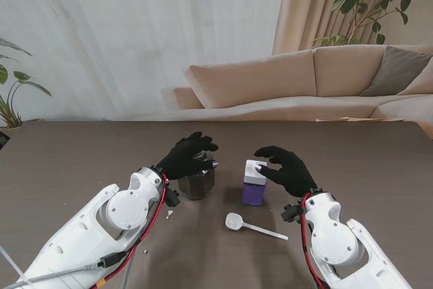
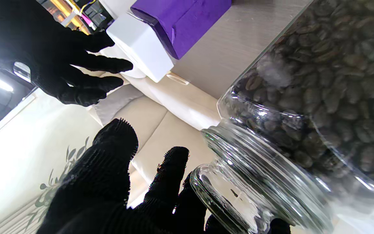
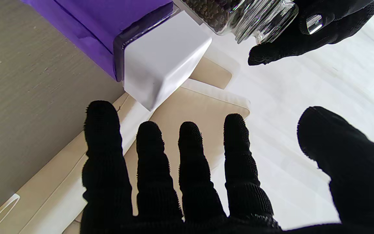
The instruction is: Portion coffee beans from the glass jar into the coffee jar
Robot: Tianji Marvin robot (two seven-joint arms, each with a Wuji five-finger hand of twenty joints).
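Note:
The glass jar (image 1: 197,183) of dark coffee beans stands mid-table with its glass lid (image 2: 239,182) on. My left hand (image 1: 187,156) arches over the lid, fingers (image 2: 115,152) stretched out and apart, thumb on the other side; no firm grasp shows. The coffee jar (image 1: 254,190) is a purple box with a white lid (image 3: 161,58), standing just right of the glass jar. My right hand (image 1: 289,170) hovers at the coffee jar's right side, open, fingers (image 3: 190,152) spread, not touching the lid. A white spoon (image 1: 252,226) lies nearer to me.
The brown table (image 1: 81,160) stretches wide on both sides. A small white scrap (image 1: 169,214) lies by my left wrist. Beyond the table's far edge are a beige sofa (image 1: 304,79) and curtains.

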